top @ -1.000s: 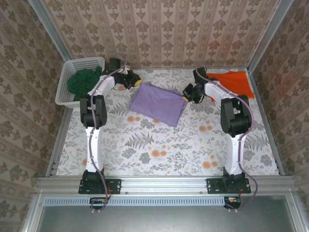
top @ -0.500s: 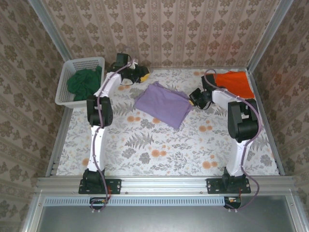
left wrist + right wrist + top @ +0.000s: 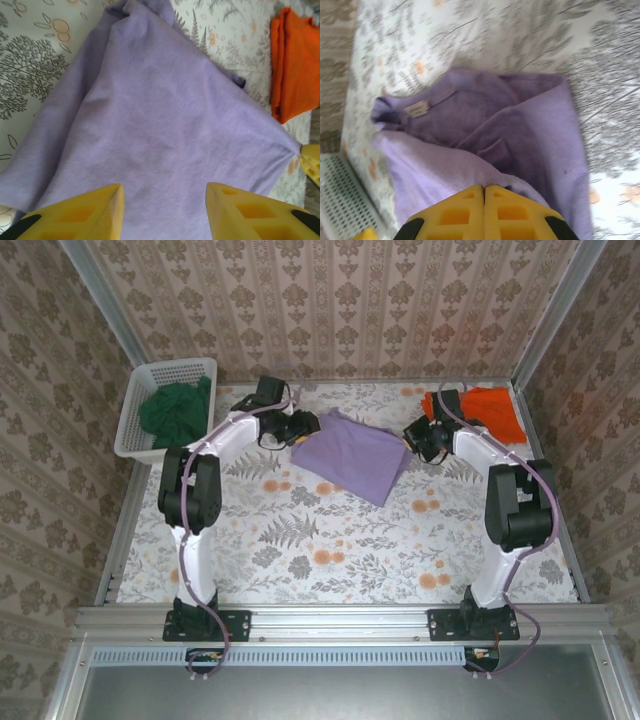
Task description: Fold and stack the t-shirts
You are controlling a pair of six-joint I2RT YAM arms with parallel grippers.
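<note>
A folded lilac-purple t-shirt lies at the table's far middle. My right gripper is shut on its right edge; in the right wrist view the yellow fingers pinch a fold of the purple cloth. At the shirt's left corner my left gripper stands open just above the purple t-shirt, with nothing between its fingers. A folded orange t-shirt rests at the far right, also seen in the left wrist view. The dark green t-shirt is bunched in the basket.
The white lattice basket stands at the far left corner, partly off the table; its mesh shows in the right wrist view. Patterned walls close the far side and both sides. The floral tabletop lies in front.
Both arms moved right and the purple t-shirt slid with them toward the orange one. The left gripper's jaws opened and let go of the cloth. The right gripper stayed shut on it.
</note>
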